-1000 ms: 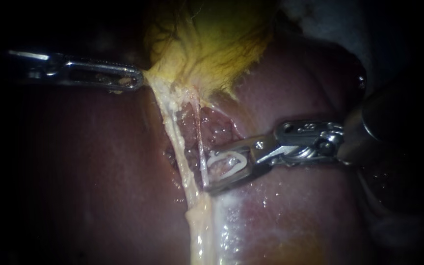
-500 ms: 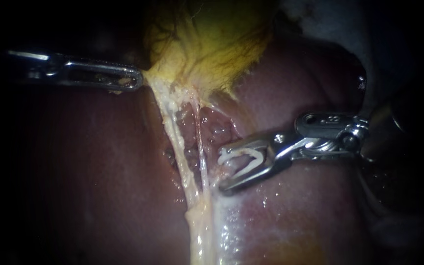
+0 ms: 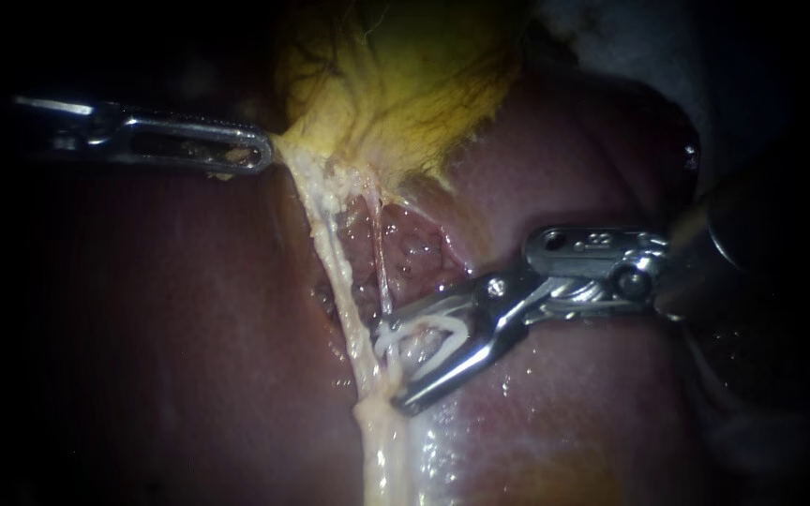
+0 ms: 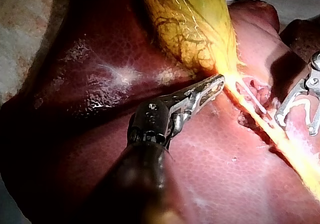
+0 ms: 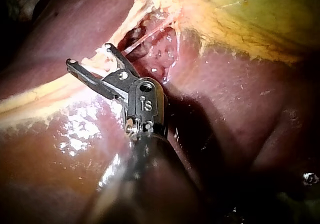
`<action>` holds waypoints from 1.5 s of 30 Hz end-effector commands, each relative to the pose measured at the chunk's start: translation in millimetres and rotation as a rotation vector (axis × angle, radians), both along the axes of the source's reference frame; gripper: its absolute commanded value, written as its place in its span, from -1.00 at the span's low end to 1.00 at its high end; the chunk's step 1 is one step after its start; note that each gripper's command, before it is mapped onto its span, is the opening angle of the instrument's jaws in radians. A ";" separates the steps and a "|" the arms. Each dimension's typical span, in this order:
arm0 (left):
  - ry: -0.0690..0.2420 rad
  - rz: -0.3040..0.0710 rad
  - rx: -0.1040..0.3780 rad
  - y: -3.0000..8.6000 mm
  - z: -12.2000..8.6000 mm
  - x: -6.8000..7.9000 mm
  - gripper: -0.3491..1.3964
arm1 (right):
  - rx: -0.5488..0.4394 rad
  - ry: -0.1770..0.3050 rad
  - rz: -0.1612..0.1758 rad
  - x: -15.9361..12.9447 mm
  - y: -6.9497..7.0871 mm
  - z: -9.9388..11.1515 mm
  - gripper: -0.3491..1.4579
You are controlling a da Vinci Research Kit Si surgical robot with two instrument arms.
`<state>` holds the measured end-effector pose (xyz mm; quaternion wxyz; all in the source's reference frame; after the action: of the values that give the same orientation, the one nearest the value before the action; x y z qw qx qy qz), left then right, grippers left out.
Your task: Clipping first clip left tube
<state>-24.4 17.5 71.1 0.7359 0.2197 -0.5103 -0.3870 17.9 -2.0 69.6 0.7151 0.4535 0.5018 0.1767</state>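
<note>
Endoscope, L instrument (image 3: 264, 155): enters upper left. Jaws nearly together, pinching lower edge of gallbladder (image 3: 405, 84) and drawing it toward frame left.
Endoscope, R instrument (image 3: 391, 365): enters from right, tip at centre. Jaws wide apart, carrying an open white clip (image 3: 428, 325) betw. them.
Endoscope, left tube (image 3: 335, 248): thick pale strand at centre, running down from gallbladder over liver (image 3: 189, 319). Thin tube (image 3: 382, 267) lies just right of it. Clip mouth touches the strands low down; can't tell if left tube is fully inside.
L wrist, L instrument (image 4: 217, 81): jaws closed on gallbladder (image 4: 190, 24) tip. Left tube (image 4: 265, 124) runs taut away from them. R instrument (image 4: 295, 125) is beside tube, jaws spread.
R wrist, R instrument (image 5: 90, 55): jaws spread, tips at left tube (image 5: 45, 101). Can't tell if one tip has passed behind it.
How to, judged: hold L traction steady so tube is taut and off liver. Advance R till both tips show past tube's far side. Take left tube only, w/ thin tube outside. Set clip square across, then squeeze fully.
Risk, judged: catching liver or both strands.
</note>
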 end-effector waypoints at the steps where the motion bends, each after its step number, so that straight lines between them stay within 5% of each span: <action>1: 0.000 0.000 0.000 0.0 0.0 0.0 -1.00 | 0.004 -0.004 0.000 0.1 -0.1 0.2 0.04; 26: 0.001 -0.001 -0.001 0.0 0.1 -0.1 -1.00 | 0.012 -0.034 0.005 -0.3 0.1 9.0 0.05; 38: 0.001 -0.001 -0.001 0.0 0.1 -0.3 -1.00 | 0.036 -0.011 0.022 2.0 -0.2 9.9 0.05; 45: 0.001 -0.001 -0.001 0.0 0.1 -0.3 -1.00 | 0.047 0.033 -0.013 3.5 -0.6 9.6 0.05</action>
<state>-24.7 17.5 71.2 0.7359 0.2189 -0.5102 -0.3875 21.6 -2.7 79.1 0.6929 0.4805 0.5092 0.1724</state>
